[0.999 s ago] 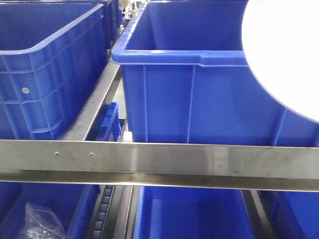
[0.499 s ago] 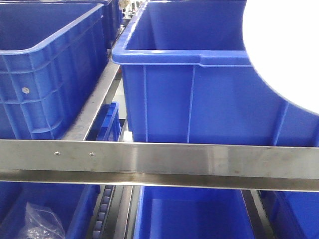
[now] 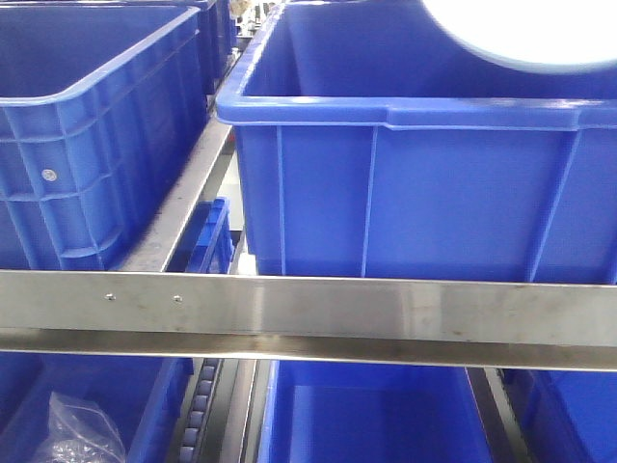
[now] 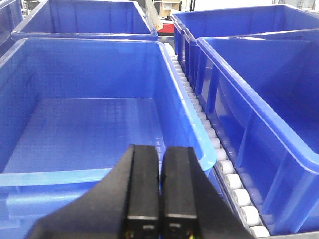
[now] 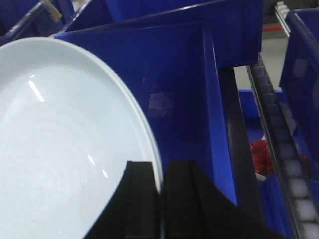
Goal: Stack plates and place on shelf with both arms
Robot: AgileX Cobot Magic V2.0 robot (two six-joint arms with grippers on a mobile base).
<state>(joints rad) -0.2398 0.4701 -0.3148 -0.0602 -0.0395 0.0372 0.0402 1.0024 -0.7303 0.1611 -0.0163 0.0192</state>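
A pale bluish-white plate (image 5: 60, 149) fills the left of the right wrist view. My right gripper (image 5: 160, 172) is shut on its rim and holds it over a blue bin (image 5: 189, 99). The plate also shows in the front view (image 3: 525, 29) at the top right, above the rim of the big blue bin (image 3: 405, 111). I cannot tell whether it is one plate or two stacked. My left gripper (image 4: 160, 154) is shut and empty, its jaws together, above the near rim of an empty blue bin (image 4: 89, 129).
Blue bins stand in rows on the shelf. A steel shelf rail (image 3: 308, 318) crosses the front view. A white roller track (image 4: 214, 144) runs between bins. A plastic bag (image 3: 82, 429) lies in a lower bin. Something red (image 5: 261, 157) lies low at the right.
The plate has moved up and to the left in the front view, from the right edge to the top, now above the bin's opening.
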